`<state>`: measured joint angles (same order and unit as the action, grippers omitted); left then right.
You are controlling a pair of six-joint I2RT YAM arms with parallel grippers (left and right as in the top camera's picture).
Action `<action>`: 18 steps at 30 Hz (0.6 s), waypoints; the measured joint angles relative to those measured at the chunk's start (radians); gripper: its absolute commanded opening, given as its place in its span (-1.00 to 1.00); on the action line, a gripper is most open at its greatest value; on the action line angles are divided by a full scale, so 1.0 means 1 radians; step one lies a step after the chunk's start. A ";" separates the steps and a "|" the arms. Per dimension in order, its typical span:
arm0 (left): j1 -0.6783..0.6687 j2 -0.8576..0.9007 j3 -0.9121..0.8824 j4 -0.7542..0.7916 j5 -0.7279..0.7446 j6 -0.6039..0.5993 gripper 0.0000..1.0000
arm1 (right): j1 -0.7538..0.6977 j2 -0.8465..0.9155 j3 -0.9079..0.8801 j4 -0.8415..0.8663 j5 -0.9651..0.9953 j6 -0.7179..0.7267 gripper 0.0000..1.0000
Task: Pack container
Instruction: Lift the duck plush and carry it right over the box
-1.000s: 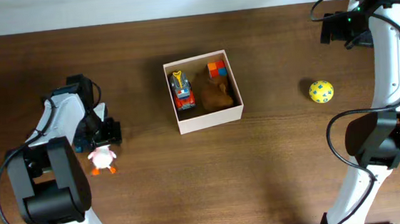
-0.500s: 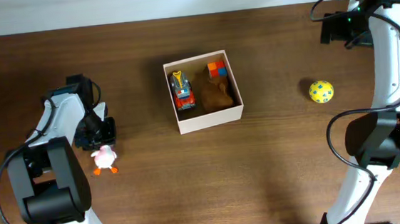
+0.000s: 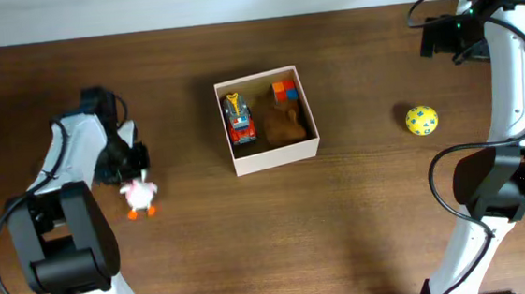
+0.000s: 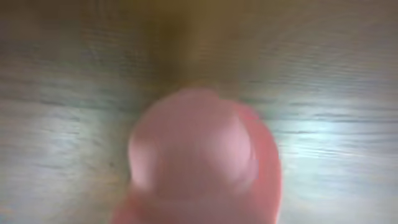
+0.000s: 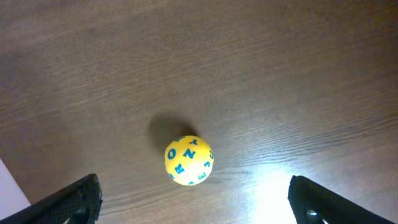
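My left end effector (image 3: 130,171) clamps the duck (image 3: 139,193), well apart from the container (image 3: 277,157); right end effector (image 5: 193,189) wide above the ball (image 5: 188,160)

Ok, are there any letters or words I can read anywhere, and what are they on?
"O", "Z", "R", "J": loose blue letters on the yellow ball, spelling no word; others are hidden.
Toy truck in the container: any marks are too small to read.
Left wrist view: all blur, nothing readable.
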<state>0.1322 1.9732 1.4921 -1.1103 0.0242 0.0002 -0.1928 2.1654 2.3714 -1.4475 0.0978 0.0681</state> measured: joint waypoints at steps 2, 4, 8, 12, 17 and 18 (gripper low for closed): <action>0.000 0.000 0.092 -0.037 0.024 0.000 -0.77 | 0.000 0.000 0.000 0.000 0.000 0.000 0.98; 0.000 0.000 0.196 -0.082 0.048 0.000 -0.77 | 0.000 0.000 0.000 0.000 0.000 0.000 0.98; -0.011 0.000 0.365 -0.142 0.090 0.000 -0.78 | 0.000 0.000 0.000 0.000 0.000 0.000 0.98; -0.056 0.000 0.472 -0.135 0.133 -0.001 -0.78 | 0.000 0.000 0.000 0.000 0.000 0.000 0.98; -0.168 0.000 0.520 -0.037 0.160 -0.001 -0.77 | 0.000 0.000 0.000 0.000 0.000 -0.001 0.97; -0.197 0.000 0.520 -0.005 0.163 -0.001 -0.78 | 0.000 0.000 0.000 0.000 0.000 0.000 0.98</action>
<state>-0.0647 1.9728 2.0125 -1.1156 0.1871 -0.0006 -0.1928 2.1654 2.3714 -1.4475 0.0978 0.0681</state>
